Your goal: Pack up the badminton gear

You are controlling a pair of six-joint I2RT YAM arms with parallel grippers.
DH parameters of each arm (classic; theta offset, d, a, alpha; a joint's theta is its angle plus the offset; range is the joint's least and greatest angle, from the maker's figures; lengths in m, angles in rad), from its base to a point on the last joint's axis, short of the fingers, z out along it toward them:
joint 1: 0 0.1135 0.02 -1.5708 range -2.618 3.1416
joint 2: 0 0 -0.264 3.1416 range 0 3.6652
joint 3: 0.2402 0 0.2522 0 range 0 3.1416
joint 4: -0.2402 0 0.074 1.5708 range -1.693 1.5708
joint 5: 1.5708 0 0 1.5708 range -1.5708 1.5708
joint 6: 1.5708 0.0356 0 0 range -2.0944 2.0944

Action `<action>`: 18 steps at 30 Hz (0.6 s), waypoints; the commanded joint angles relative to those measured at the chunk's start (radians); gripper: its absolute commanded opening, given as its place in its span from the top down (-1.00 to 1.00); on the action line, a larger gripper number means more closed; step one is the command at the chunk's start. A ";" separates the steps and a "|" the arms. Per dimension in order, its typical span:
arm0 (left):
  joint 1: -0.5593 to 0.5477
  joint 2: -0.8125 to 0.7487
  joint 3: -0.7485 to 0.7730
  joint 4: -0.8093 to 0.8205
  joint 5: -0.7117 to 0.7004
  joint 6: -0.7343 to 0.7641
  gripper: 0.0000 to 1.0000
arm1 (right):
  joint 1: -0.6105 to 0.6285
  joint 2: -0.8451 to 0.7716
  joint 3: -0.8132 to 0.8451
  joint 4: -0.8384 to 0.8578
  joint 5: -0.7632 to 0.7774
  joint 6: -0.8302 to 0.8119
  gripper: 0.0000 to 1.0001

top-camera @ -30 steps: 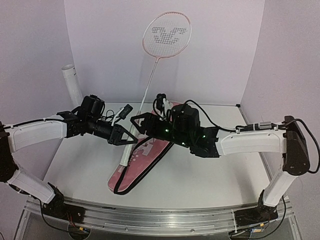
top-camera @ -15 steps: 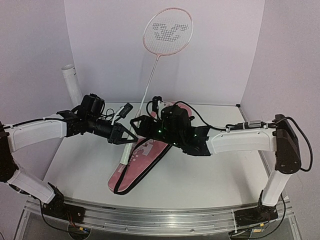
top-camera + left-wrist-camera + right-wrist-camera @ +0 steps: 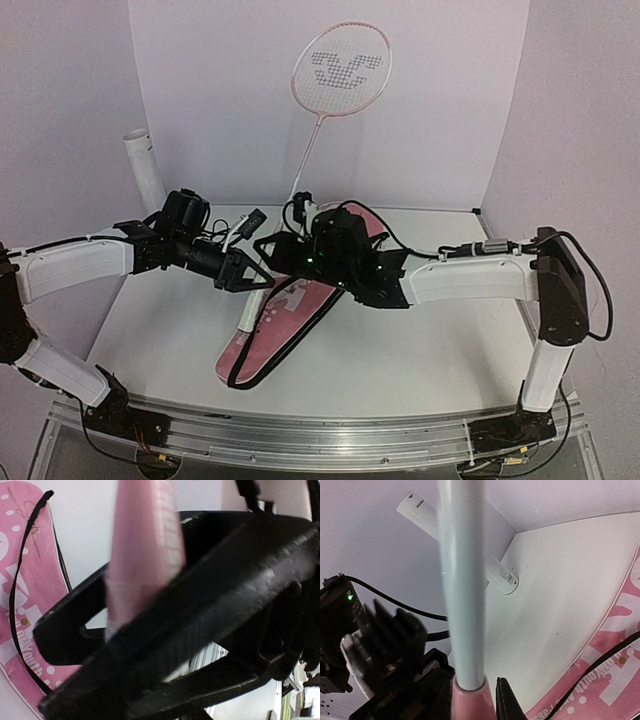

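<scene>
One racket of the badminton gear stands nearly upright, its oval head (image 3: 340, 70) high against the back wall and its thin shaft (image 3: 308, 160) running down to the arms. My left gripper (image 3: 256, 278) is shut on the white handle (image 3: 247, 312) just above the pink bag (image 3: 290, 315). My right gripper (image 3: 273, 249) comes in from the right, a little higher on the racket. In the right wrist view its jaws press on both sides of the pink cone (image 3: 470, 702) at the foot of the pale shaft (image 3: 462, 580). The left wrist view is blurred, showing the cone (image 3: 142, 555) and black gripper parts.
A tall white tube (image 3: 145, 165) leans in the back left corner; it also shows behind the shaft (image 3: 501, 576). The pink bag's black strap (image 3: 240, 375) loops off its near end. Walls close the table on the left, back and right.
My right gripper has slid left to the racket and closed its jaws on the pink cone. The racket head has tipped slightly to the right. The left arm has held still.
</scene>
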 commanded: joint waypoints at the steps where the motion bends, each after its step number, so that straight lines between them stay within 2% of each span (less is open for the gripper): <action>1: -0.009 -0.019 0.055 0.001 0.079 0.100 -0.51 | -0.046 -0.121 -0.121 -0.071 0.109 0.085 1.00; 3: -0.009 -0.019 0.079 -0.035 0.063 0.160 -0.66 | -0.052 -0.177 -0.172 -0.140 0.139 0.109 1.00; 6: -0.009 -0.004 0.118 -0.071 -0.010 0.209 -0.65 | -0.074 -0.272 -0.274 -0.226 0.128 0.174 1.00; 8: -0.012 0.025 0.138 -0.083 -0.114 0.215 -0.52 | -0.093 -0.332 -0.332 -0.288 0.110 0.221 1.00; 11: -0.082 0.111 0.189 -0.170 -0.383 0.259 -0.36 | -0.100 -0.437 -0.431 -0.351 0.122 0.267 1.00; 15: -0.202 0.284 0.289 -0.289 -0.610 0.362 -0.51 | -0.101 -0.574 -0.545 -0.445 0.185 0.333 1.00; 18: -0.246 0.401 0.352 -0.284 -0.689 0.392 -0.56 | -0.101 -0.656 -0.603 -0.479 0.232 0.341 1.00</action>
